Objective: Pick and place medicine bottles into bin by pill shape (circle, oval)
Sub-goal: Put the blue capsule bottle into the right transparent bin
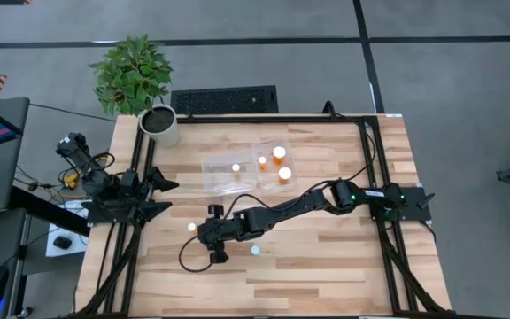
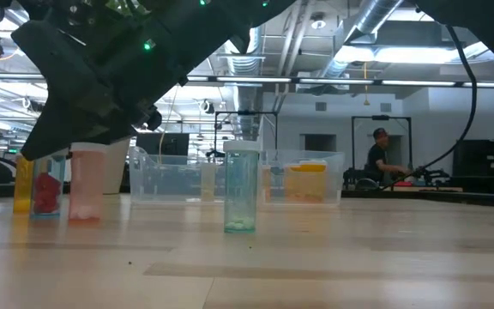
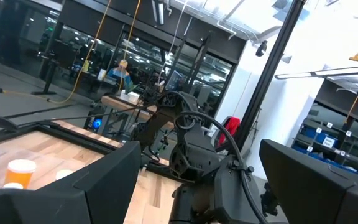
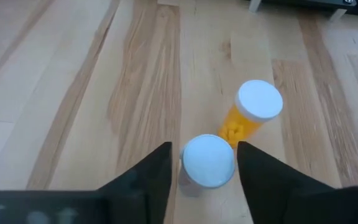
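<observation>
From above, we find the right end effector (image 1: pixel 209 232) hiding its white-capped orange translucent pill bottle (image 4: pixel 208 163); the wrist view shows it between parted fingers, grip uncertain. A second such bottle (image 4: pixel 250 114) stands just beyond.

The dark right arm stretches across the surface toward the left side, its two-finger right gripper (image 4: pixel 204 163) pointing down with jaws parted. The dark left arm rests folded at the left edge, left gripper (image 1: pixel 162 195) jaws wide apart.

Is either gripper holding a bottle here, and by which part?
The right gripper brackets a bottle's white cap; a firm grip cannot be told. The left gripper holds nothing.
</observation>
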Available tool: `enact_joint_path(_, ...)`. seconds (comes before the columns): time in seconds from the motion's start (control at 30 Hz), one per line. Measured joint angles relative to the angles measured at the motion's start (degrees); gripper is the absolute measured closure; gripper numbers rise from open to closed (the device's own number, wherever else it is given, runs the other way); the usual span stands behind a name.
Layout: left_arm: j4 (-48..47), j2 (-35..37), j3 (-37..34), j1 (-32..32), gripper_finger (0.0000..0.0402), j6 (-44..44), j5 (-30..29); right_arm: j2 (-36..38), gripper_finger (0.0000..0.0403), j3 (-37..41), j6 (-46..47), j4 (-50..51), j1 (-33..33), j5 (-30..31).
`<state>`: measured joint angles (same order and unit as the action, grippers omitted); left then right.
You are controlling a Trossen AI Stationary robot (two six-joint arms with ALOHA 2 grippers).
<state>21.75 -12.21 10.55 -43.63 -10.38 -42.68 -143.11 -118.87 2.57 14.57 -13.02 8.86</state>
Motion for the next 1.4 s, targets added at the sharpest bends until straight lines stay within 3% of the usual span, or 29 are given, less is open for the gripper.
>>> enact_joint_path(0.33, 0.0, 0.0, 0.0, 0.0, 0.0079, -0.8, 0.0, 0.0, 0.0288, 0.0, 0.0, -0.1, 0.0, 0.1)
enact_joint_path(0.63, 0.0, 0.0, 0.0, 0.0, 0.0079, -1.3, 0.0, 0.8, 0.0283, -0.4, 0.0, 0.2, 0.0, 0.1)
enact_joint_path(0.9, 0.3, 0.0, 0.0, 0.0, 0.0079, -1.3, 0.3, 7.2, 0.0283, -0.5, -2.8, 8.1, 0.3, 0.3)
enact_joint_path(1.03, 0.6, 0.0, 0.0, 0.0, 0.0079, -1.3, 0.8, 12.0, 0.0284, -0.4, -3.1, 16.8, 1.1, 0.5)
enact_joint_path(1.17, 0.7, 0.0, 0.0, 0.0, 0.0079, -1.3, 2.1, 19.2, 0.0284, 2.3, -3.0, 25.5, 2.2, 4.4)
enact_joint_path(1.3, 0.5, 0.0, 0.0, 0.0, 0.0079, -1.3, 3.4, 28.8, 0.0284, 10.1, -1.2, 30.0, 3.5, 8.4)
enact_joint_path(1.4, 0.3, 0.0, 0.0, 0.0, 0.0079, -1.2, 3.4, 38.9, 0.0282, 20.1, 1.9, 29.8, 5.0, 10.2)
